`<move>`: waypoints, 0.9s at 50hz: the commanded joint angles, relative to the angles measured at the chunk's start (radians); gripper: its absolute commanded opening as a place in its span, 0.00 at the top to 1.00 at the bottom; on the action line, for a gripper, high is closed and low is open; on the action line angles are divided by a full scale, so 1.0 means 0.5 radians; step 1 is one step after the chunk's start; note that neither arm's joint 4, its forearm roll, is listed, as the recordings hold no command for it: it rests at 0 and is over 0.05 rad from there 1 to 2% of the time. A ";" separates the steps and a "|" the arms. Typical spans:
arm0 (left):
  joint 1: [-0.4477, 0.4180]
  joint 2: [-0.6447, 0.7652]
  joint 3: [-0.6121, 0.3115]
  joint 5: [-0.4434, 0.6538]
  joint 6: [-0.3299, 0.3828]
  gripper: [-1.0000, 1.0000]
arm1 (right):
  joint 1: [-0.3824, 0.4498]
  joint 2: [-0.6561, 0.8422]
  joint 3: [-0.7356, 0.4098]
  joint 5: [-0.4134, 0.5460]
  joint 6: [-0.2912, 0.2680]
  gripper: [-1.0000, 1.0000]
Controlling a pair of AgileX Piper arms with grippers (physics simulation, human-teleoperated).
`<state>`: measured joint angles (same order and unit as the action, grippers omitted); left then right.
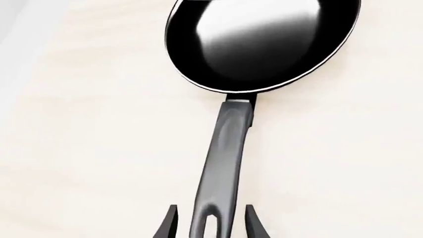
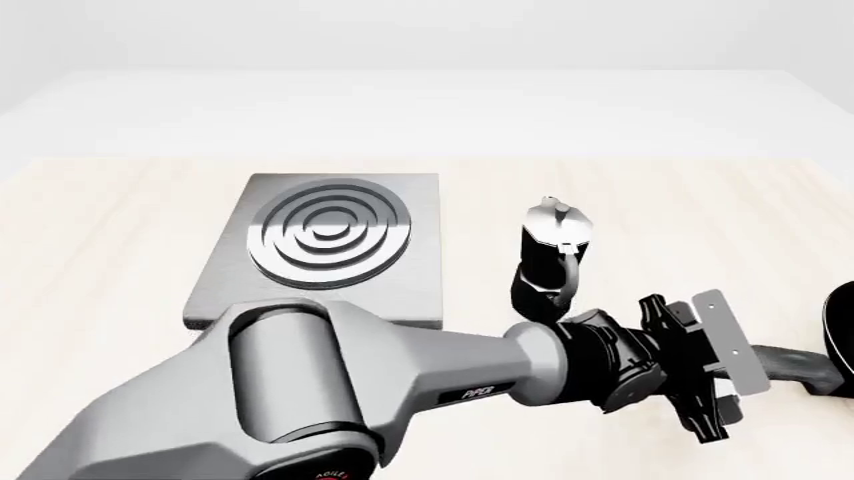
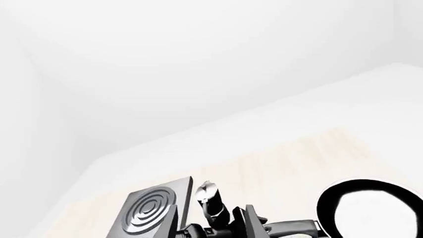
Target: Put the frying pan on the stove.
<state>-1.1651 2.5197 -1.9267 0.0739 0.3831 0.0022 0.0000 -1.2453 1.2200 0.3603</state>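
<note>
Frying pan (image 1: 264,44) cropped | left gripper (image 1: 210,223) fingers straddle handle | stove (image 2: 327,245) unobstructed

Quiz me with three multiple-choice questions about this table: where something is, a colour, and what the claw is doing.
1. The moka pot stands: A on the stove; B between stove and frying pan; C left of the stove.
2. The stove is: A red; B grey; C blue.
3. The left gripper is: A shut on the pot; B shut on the stove; C open around the pan's handle.
Answers: B, it shows between them; B, grey slab; C, fingers apart beside the handle.
</note>
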 commanded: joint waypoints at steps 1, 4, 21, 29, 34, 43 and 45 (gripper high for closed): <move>0.012 0.061 -0.059 -0.008 -0.055 1.00 | -0.001 0.000 0.017 0.000 0.013 0.00; 0.015 0.053 -0.037 -0.034 -0.037 1.00 | -0.001 0.000 0.018 0.000 0.013 0.00; 0.093 -0.229 0.100 -0.018 0.089 1.00 | 0.000 0.000 0.007 0.000 -0.026 0.00; 0.096 -0.405 0.213 -0.034 0.101 1.00 | 0.001 0.000 0.002 0.000 -0.052 0.00; 0.113 -0.465 0.228 -0.020 0.124 1.00 | 0.002 0.000 -0.003 0.000 -0.068 0.00; 0.150 -0.548 0.220 0.006 0.133 1.00 | 0.004 0.000 -0.010 0.000 -0.084 0.00; 0.165 -0.553 0.207 0.019 0.148 1.00 | 0.003 0.000 -0.009 0.000 -0.084 0.00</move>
<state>-1.1057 2.3187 -1.7991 0.0765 0.4413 0.0015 0.0000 -1.2526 1.2200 0.3292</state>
